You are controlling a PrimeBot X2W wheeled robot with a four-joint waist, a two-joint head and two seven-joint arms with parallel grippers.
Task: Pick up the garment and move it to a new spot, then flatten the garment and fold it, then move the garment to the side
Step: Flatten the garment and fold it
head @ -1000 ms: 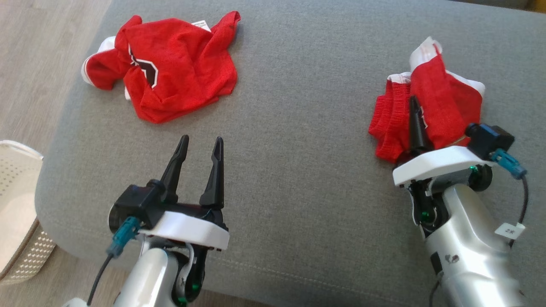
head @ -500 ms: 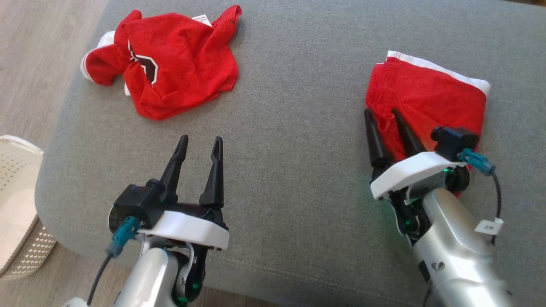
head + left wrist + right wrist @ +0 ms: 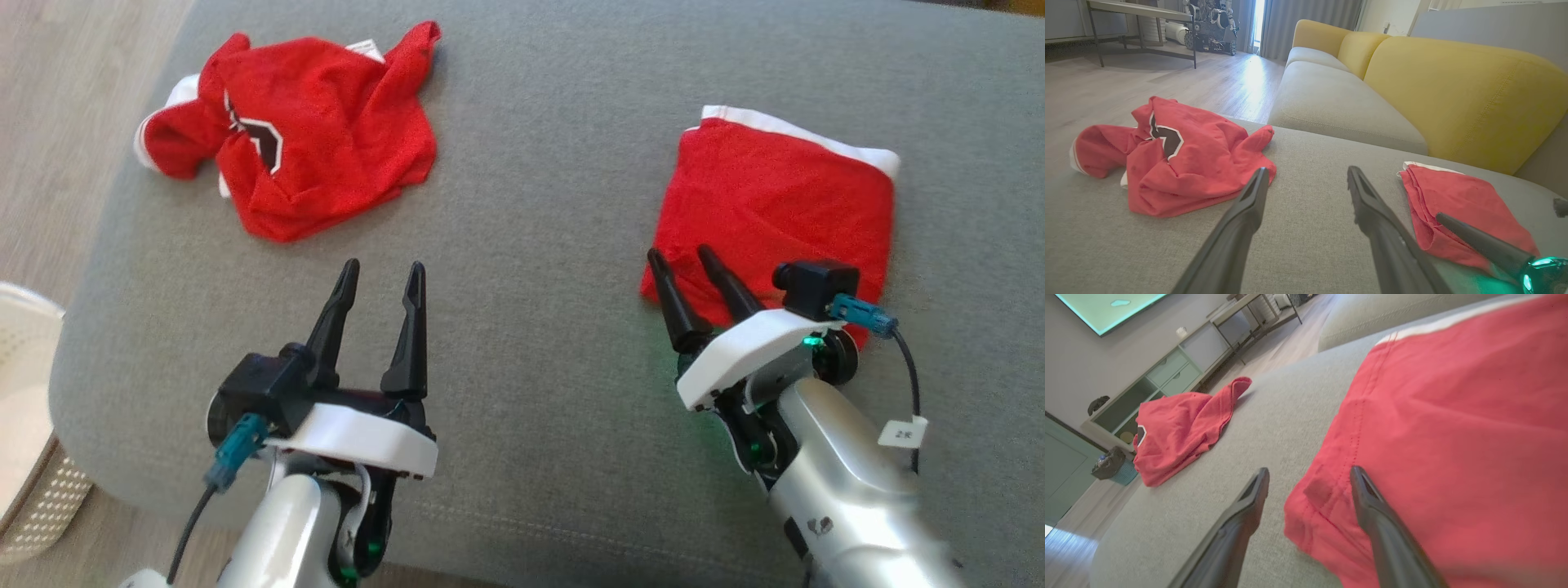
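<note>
A folded red garment with a white edge lies flat on the right of the grey cushion. My right gripper stands open at its near left corner, one finger over the cloth and one over bare cushion, holding nothing. The right wrist view shows that corner between and beyond the open right gripper. A second red garment, crumpled, with a black and white emblem, lies at the far left. My left gripper hovers open and empty near the front, short of the crumpled garment.
A white perforated basket stands on the floor off the cushion's left edge. A yellow sofa back rises behind the cushion. Wood floor runs along the left side. Bare grey cushion lies between the two garments.
My right gripper has opened and let go of the bunched garment, which now lies flat and folded. The gripper has drawn back toward its near corner. The left arm has stayed still.
</note>
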